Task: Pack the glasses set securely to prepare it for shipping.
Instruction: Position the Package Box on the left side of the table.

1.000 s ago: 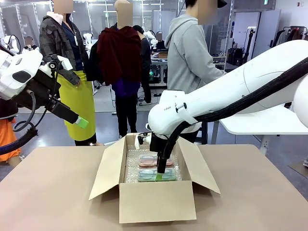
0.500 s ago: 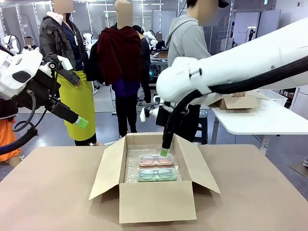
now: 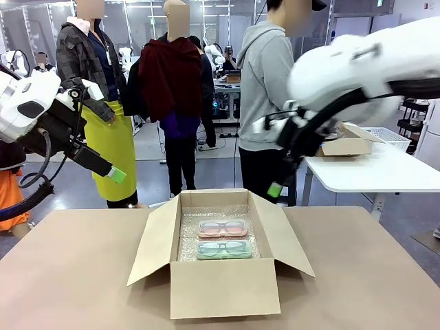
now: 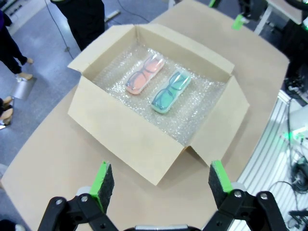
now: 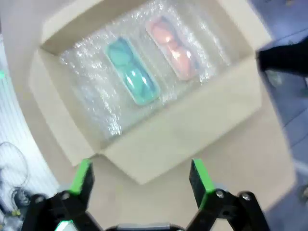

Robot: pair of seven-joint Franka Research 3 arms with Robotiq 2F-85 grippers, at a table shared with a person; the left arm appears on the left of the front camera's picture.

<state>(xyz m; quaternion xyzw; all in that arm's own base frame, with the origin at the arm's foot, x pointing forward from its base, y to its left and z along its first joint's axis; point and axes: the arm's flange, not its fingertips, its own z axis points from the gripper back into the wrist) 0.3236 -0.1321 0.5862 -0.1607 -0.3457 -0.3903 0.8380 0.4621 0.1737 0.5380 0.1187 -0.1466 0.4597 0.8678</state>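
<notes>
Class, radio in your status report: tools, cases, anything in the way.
Left tool open, raised at table's left. Right tool open, raised beside box. Pink case, green case side by side inside on bubble wrap. Flaps open, nothing blocking.

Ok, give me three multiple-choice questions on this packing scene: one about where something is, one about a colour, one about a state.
1. Where do the pink case and the mint case lie?
A. on the bare table
B. in a person's hand
C. in the cardboard box, on bubble wrap

2. What colour are the pads of the right end effector?
A. green
B. red
C. blue

3. The right end effector is:
A. shut on the mint case
B. open, holding nothing
C. shut on a box flap

Answers:
1. C: both cases rest on the wrap within the box walls.
2. A: the right wrist view shows green pads.
3. B: its jaws stand apart with nothing between them.
</notes>
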